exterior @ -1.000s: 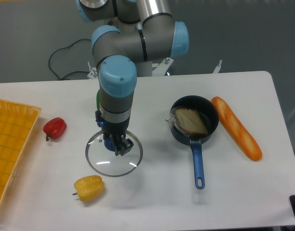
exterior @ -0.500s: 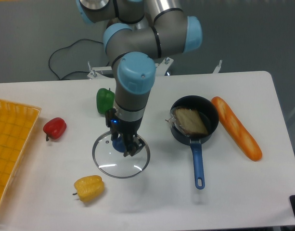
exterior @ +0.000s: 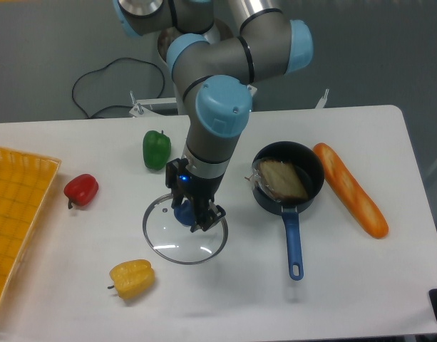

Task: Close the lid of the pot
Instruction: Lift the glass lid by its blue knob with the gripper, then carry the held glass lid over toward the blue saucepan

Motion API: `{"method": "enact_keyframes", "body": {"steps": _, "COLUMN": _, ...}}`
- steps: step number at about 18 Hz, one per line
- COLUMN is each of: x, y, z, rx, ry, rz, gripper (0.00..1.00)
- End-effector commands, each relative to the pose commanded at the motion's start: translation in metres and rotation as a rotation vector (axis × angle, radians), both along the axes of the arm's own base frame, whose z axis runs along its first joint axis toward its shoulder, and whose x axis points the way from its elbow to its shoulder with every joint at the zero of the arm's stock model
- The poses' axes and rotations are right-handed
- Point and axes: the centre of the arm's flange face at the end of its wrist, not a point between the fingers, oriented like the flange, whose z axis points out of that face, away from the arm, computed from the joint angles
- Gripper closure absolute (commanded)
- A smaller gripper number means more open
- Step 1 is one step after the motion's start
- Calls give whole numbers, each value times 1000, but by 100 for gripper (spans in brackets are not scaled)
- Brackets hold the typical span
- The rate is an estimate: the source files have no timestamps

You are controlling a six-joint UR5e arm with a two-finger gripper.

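My gripper (exterior: 192, 215) clamped on lid (exterior: 184, 231) knob. Risk: glass slips or tilts in transit, rim clips pot (exterior: 288, 187) edge.

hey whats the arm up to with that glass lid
The arm's tool is shut on the blue knob of the glass lid, carrying it to the right, toward the dark-blue saucepan. The saucepan is uncovered, with a piece of food inside and its handle pointing to the table's front edge. So the lid is in transit and not yet on the pot.
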Motion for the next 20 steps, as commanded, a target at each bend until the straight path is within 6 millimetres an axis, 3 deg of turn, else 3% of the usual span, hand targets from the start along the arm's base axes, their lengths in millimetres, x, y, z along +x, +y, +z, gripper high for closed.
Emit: {"method": "enact_keyframes", "body": {"steps": 20, "x": -31, "y": -35, "z": 8, "rx": 21, "ry": -77, "rz": -7, "gripper": 59}}
